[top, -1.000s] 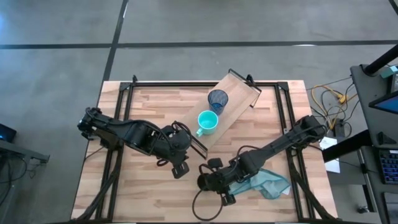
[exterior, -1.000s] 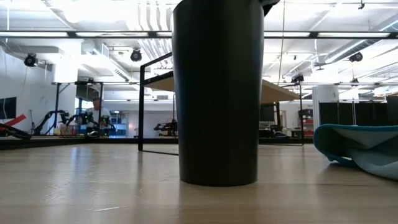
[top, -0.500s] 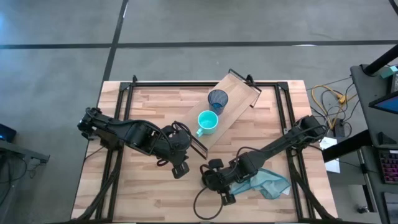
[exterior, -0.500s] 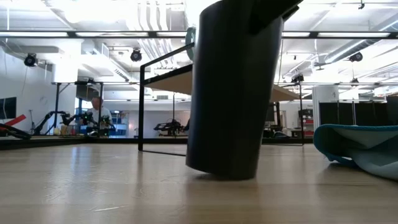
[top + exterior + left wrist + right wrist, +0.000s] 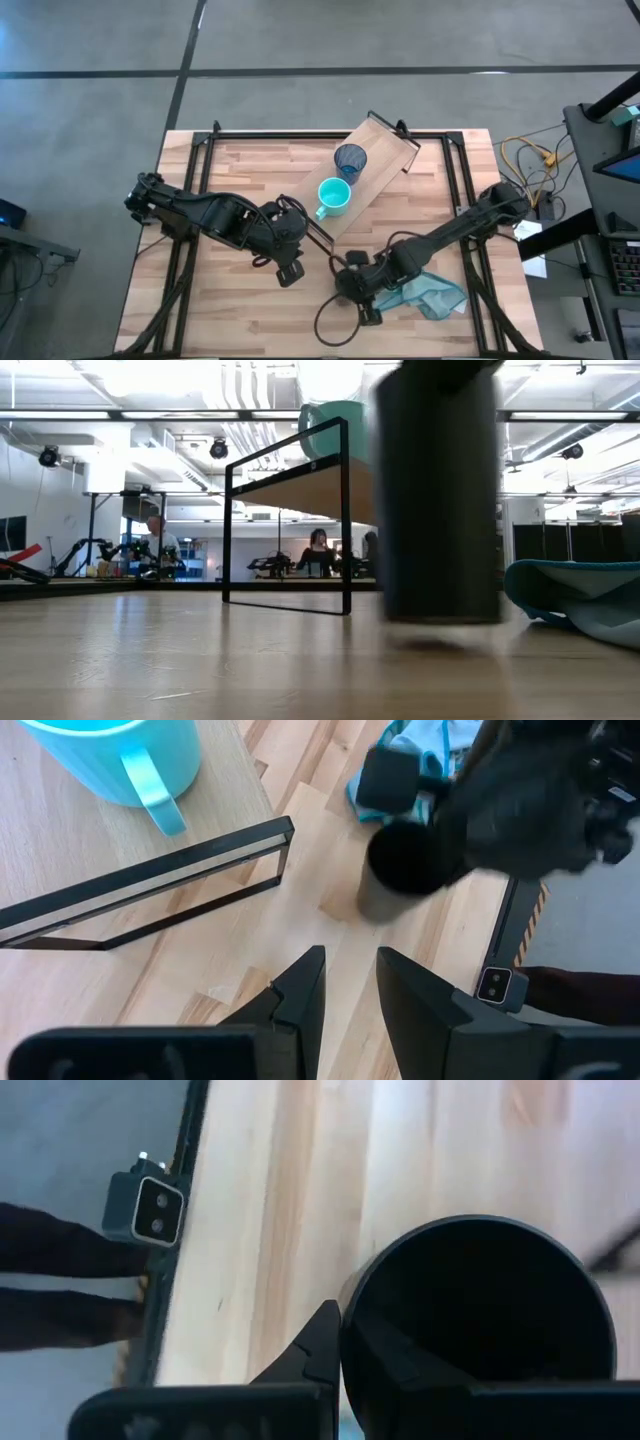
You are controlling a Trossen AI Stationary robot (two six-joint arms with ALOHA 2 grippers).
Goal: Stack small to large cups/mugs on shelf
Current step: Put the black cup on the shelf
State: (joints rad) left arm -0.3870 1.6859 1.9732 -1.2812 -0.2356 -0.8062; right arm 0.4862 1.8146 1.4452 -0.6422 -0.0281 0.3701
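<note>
Three vessels catalogued. Teal mug: upright on the shelf, near its lower end, handle toward the left arm. Dark-blue tumbler: upright on the same plank, just beside the mug, farther along the board. Black cup: off the shelf, held upright just above the counter in the low view, a shadow under its base; shows from the left wrist view as a dark open mouth beyond the shelf's black wire end frame.

Right gripper: low over the counter's front middle, clamped on the black cup, one finger pressed against the rim outside, cup mouth filling the right wrist view.

Left gripper: near the shelf's lower end, over bare counter, holding nothing, fingers slightly apart with a narrow gap between them.

Teal cloth: crumpled on the counter beside the right arm, just to the right of the held cup.

Shelf: laid diagonally across the counter's middle, light-wood plank.

Person: far back in the room, seen under the shelf plank in the low view.
</note>
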